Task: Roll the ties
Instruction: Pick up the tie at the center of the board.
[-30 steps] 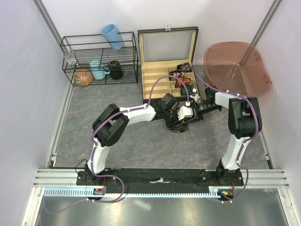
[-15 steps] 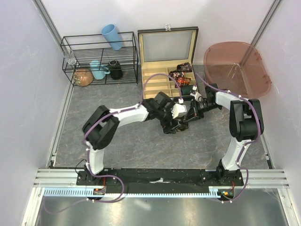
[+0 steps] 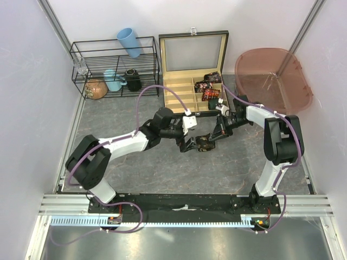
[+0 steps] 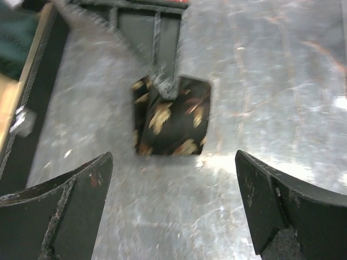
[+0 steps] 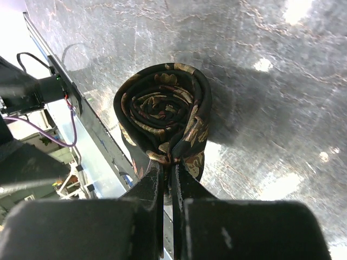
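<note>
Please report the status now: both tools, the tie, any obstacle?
Right tool shut on rolled dark fabric tie with tan print. Left tool open, apart from it. No obstacle seen between them.

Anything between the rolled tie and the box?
Nothing on the table between them. Right gripper pinches the tie just short of the box; the open left gripper hangs close beside it, near the box front.
</note>
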### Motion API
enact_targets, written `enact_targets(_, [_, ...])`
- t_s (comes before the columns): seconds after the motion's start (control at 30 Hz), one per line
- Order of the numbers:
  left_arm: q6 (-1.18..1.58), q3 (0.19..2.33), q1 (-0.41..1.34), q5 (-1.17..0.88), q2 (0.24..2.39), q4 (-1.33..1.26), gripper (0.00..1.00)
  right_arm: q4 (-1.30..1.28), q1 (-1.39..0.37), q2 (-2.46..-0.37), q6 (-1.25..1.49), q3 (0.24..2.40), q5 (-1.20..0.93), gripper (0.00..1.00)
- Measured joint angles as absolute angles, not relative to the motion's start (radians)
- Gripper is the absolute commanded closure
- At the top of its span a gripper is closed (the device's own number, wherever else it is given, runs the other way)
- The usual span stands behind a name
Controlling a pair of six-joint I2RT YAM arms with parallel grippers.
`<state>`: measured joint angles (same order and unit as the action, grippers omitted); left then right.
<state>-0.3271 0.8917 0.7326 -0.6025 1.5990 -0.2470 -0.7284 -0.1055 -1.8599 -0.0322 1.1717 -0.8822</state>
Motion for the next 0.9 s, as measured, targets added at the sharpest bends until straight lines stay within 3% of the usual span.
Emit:
enact_targets(0.4, [-0.425,0.951,0.779,-0.637,1.745,-0.210,0.00,-0.693,-0.159,-1.821,0.000,1.165,-0.892,1.00])
enact_targets(0.8, [-0.438,0.995,0.805,-0.470,1.827,-0.200,0.01,-0.638,-0.200,-1.795,0.093,1.158,-0.909,1.00])
enact_targets(0.9, [-0.438,0.994,0.805,-0.455,1.828,-0.223,0.13,-0.639,-0.206,-1.795,0.106,1.158,-0.920,1.00])
